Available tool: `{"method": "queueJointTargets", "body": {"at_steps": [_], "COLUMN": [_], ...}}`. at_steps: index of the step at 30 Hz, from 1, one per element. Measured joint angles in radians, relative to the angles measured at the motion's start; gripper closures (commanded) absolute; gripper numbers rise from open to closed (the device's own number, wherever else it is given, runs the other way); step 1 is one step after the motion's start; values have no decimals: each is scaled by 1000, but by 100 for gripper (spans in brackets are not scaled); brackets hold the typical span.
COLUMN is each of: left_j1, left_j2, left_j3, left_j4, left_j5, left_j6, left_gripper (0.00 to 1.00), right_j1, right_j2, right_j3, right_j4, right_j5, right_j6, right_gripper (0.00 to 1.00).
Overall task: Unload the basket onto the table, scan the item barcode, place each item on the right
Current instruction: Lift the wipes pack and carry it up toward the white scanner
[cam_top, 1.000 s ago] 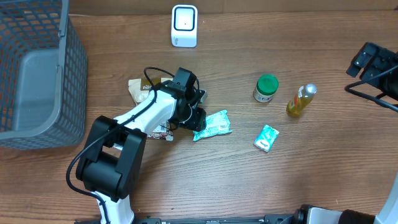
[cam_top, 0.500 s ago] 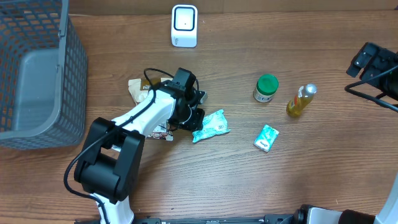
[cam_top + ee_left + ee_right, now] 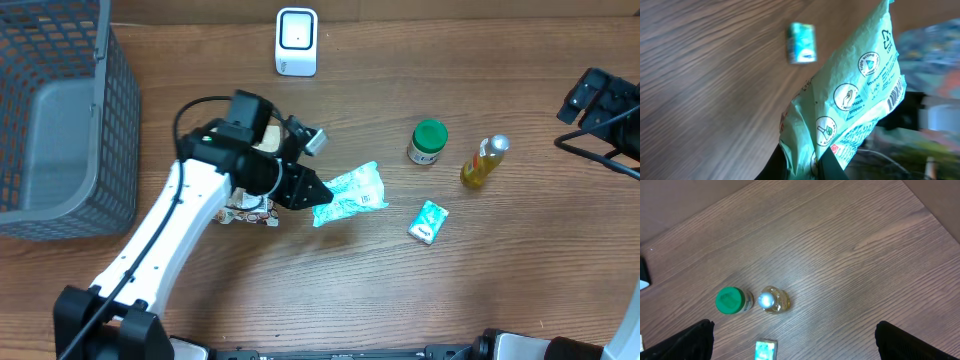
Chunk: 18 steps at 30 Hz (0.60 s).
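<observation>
Grey mesh basket (image 3: 60, 110) stands far left on the wooden surface (image 3: 330, 290). Next to it, the left pincer (image 3: 308, 190) is clamped on one end of a green packet (image 3: 352, 193), held off the surface near the middle, its barcode (image 3: 895, 93) showing in the wrist view. A white scanner (image 3: 296, 42) sits at the back edge. Further right are a green-lidded jar (image 3: 428, 140), a yellow bottle (image 3: 484, 162) and a small green box (image 3: 428, 221). The right pincer (image 3: 597, 97) hangs wide and empty at far right.

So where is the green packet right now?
Overhead view, mid-table: the green packet is held in the left pincer, with the small green box its nearest neighbour.
</observation>
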Motion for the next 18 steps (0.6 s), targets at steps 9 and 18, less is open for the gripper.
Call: {"method": "queueJointTargets", "body": {"at_steps": [9, 18], "left_j1": [82, 80], "left_j2": [-9, -9], "left_j3": [0, 238], "left_j4": [-37, -21], "left_j5": [39, -484], "left_j6": [14, -217], "left_gripper": [96, 96], "right_j1": [0, 0], "right_j2": [0, 0], "right_j3": [0, 0], "right_j4": [0, 1], "right_j5": [-1, 0], "right_j6": [0, 0], "right_gripper": [0, 0]}}
